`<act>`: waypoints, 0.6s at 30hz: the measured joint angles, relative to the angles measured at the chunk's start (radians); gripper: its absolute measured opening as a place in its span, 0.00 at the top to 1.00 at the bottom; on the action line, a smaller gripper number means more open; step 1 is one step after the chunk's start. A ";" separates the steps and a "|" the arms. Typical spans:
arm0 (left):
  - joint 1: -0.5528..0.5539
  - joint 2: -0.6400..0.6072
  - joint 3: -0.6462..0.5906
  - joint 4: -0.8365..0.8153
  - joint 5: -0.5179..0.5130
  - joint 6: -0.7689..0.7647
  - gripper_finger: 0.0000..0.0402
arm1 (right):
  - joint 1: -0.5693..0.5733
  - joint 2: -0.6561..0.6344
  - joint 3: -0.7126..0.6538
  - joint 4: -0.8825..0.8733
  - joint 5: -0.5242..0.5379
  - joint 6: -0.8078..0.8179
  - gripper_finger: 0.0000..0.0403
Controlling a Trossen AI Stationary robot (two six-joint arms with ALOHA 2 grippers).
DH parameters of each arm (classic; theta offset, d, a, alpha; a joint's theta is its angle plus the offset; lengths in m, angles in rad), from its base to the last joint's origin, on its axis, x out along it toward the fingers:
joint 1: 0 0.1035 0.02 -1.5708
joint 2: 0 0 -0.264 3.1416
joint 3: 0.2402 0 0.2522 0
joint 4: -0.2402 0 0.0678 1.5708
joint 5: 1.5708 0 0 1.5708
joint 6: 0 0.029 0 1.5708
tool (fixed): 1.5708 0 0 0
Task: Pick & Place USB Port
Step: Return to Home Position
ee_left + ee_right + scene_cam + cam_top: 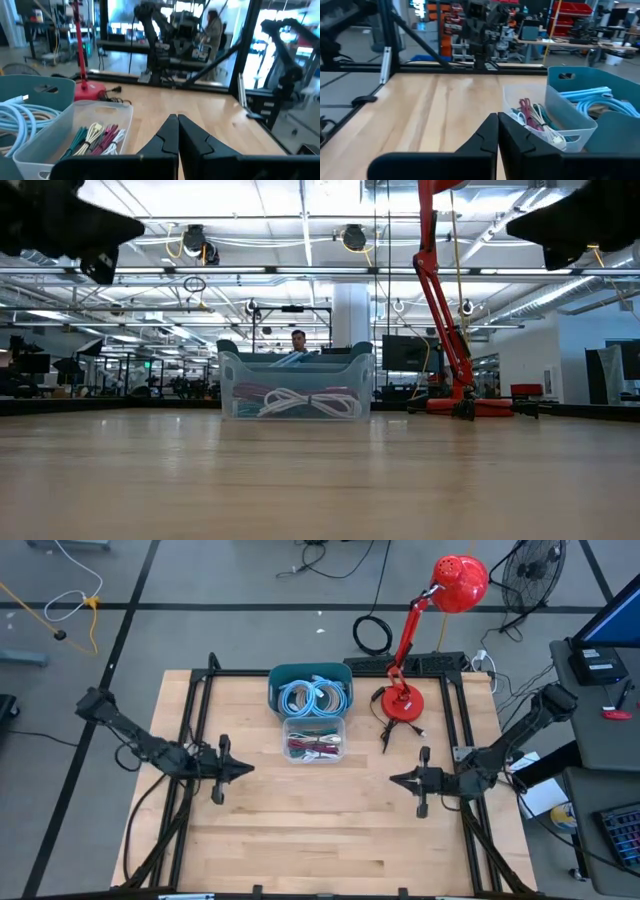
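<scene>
- The left gripper [238, 768] hangs over the left half of the table [300, 840], fingers pressed together and holding nothing. The right gripper [400, 780] mirrors it over the right half, also closed and empty.
- Both grippers point inward and sit well apart from the bins. This looks like a parked pose, so the sorting is probably done.
- The pink charger cable [109, 141] lies in the transparent bin [286, 742], beside green and white cables.
- The transparent bin stands near the middle of the table's rear edge, seemingly butted against the front of the teal bin [272, 690]. The teal bin holds coiled light blue cables [312, 696].
- A red desk lamp [403, 705] stands near the rear edge, to the right of the bins.
- No brand, label or writing is legible on any of these things.
</scene>
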State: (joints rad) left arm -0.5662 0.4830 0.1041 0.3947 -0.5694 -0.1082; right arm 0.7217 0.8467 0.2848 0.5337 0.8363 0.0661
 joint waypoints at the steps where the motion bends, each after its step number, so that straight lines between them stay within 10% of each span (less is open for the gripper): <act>1: 0.000 -0.010 -0.032 0.046 0.000 0.010 1.00 | 0.008 -0.013 -0.012 0.003 0.000 -0.003 1.00; 18: 0.000 -0.040 -0.088 0.095 -0.035 -0.086 0.97 | 0.048 -0.313 -0.247 -0.023 -0.002 -0.045 1.00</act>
State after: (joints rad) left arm -0.5663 0.4431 0.0158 0.4896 -0.6046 -0.1941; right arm 0.7696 0.5333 0.0383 0.5111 0.8347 0.0214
